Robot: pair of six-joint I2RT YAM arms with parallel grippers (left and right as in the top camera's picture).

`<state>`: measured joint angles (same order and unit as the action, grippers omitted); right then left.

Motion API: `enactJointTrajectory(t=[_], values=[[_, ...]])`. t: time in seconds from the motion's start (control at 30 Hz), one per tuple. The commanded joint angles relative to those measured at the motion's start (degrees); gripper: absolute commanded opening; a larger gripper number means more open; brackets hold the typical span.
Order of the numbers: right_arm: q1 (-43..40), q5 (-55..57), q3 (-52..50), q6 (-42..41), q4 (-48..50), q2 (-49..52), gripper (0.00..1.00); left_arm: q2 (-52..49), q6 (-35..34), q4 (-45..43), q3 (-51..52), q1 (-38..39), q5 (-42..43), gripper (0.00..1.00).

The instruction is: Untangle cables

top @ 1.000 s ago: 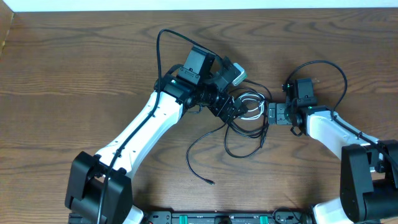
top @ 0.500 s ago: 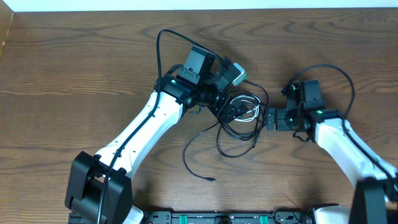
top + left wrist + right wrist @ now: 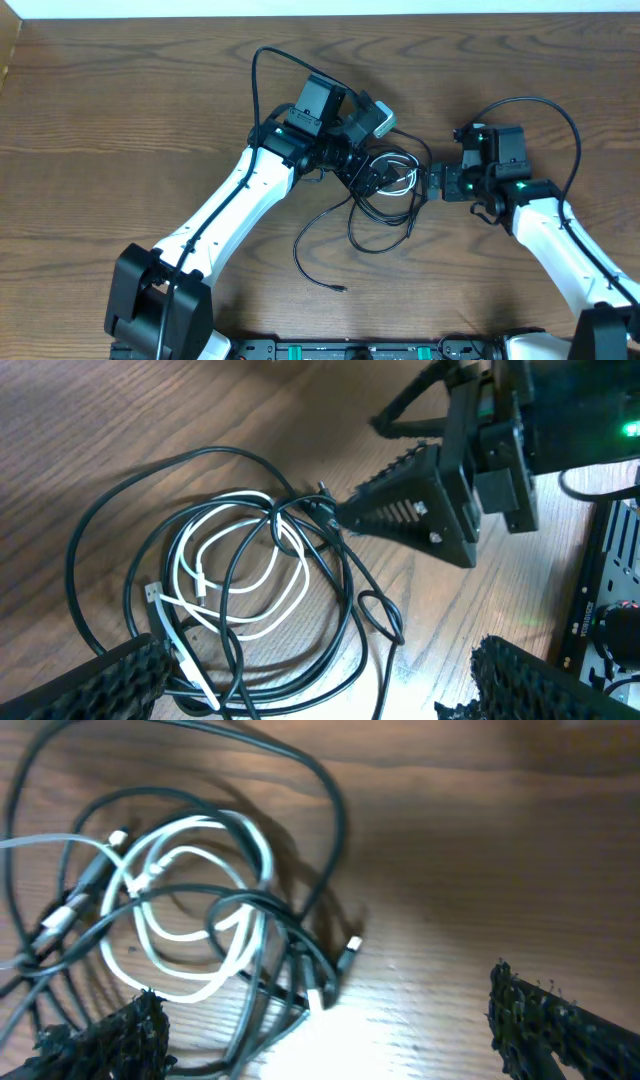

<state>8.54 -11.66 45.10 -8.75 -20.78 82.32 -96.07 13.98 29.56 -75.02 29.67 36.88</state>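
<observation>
The cables (image 3: 388, 195) lie in a tangle at the table's middle: black loops around a coiled white cable (image 3: 402, 172). One black cable (image 3: 297, 255) trails down and left to a free plug end. My left gripper (image 3: 377, 178) is open over the tangle's left side; in the left wrist view black strands and a white plug lie between its fingers (image 3: 320, 680). My right gripper (image 3: 432, 184) is open at the tangle's right edge. In the right wrist view the white cable (image 3: 195, 822) and black plugs (image 3: 345, 955) lie ahead of its fingers (image 3: 330, 1030).
The wooden table (image 3: 120, 120) carries nothing else. A thick black wire loops above my left arm (image 3: 262, 70) and another above my right arm (image 3: 545, 105). A black base rail (image 3: 360, 350) runs along the front edge.
The tangle and the trailing black cable have shifted a little left. My right arm has swung, its wrist moving up and right, with its gripper still at the tangle's right edge.
</observation>
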Motion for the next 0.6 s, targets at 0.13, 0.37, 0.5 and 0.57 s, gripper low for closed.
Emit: enactJointTrajectory(t=[0.13, 0.37, 0.5, 0.57], values=[[2.75, -10.80, -0.15, -1.95, 4.33, 5.25, 0.91, -0.15, 1.01, -0.09, -0.79, -0.22, -0.50, 0.98], [5.86, -14.47, -0.15, -4.28, 6.95, 6.38, 0.88, -0.15, 1.03, -0.09, -0.79, -0.24, -0.52, 0.98], [6.25, -11.17, -0.17, -4.52, 6.86, 6.62, 0.87, -0.15, 1.03, -0.09, -0.79, -0.24, -0.52, 0.98], [6.25, -10.32, -0.17, -4.50, 7.08, 7.32, 0.86, -0.15, 1.03, -0.09, -0.79, -0.24, -0.52, 0.98]])
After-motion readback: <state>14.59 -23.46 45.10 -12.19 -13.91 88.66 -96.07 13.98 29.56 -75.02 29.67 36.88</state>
